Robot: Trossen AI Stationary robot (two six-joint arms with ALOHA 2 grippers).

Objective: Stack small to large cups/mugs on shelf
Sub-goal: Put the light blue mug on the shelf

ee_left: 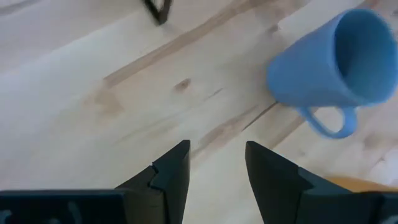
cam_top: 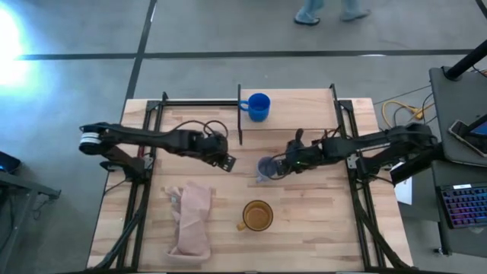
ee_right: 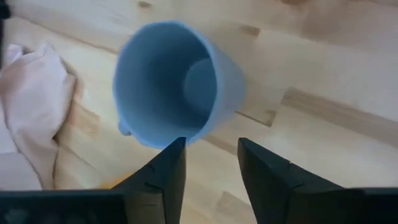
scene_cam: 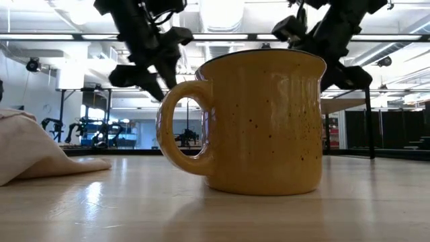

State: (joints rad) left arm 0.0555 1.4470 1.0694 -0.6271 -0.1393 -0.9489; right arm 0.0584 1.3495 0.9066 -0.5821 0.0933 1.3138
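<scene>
The small bright blue mug (cam_top: 259,106) stands on the shelf (cam_top: 300,110) at the table's far side, near the shelf's left end. The grey-blue mug (cam_top: 268,169) is at mid-table. It shows tilted in the right wrist view (ee_right: 174,81), its mouth toward my right gripper (ee_right: 211,149), which is open near the rim. The yellow-orange mug (cam_top: 258,216) stands upright on its base near the front and fills the low view (scene_cam: 259,121). My left gripper (cam_top: 227,160) is open and empty over bare table left of the grey-blue mug (ee_left: 326,62). My right gripper has its fingertips near the grey-blue mug's rim (ee_right: 163,144), coming from the table's right side and slanting down. I cannot tell whether a fingertip touches the rim.
A pinkish-beige cloth (cam_top: 192,219) lies crumpled at the front left, and it also shows in the low view (scene_cam: 33,151). Black posts (cam_top: 240,114) rise at the shelf's corners. Black frame rails (cam_top: 144,152) run along both table sides.
</scene>
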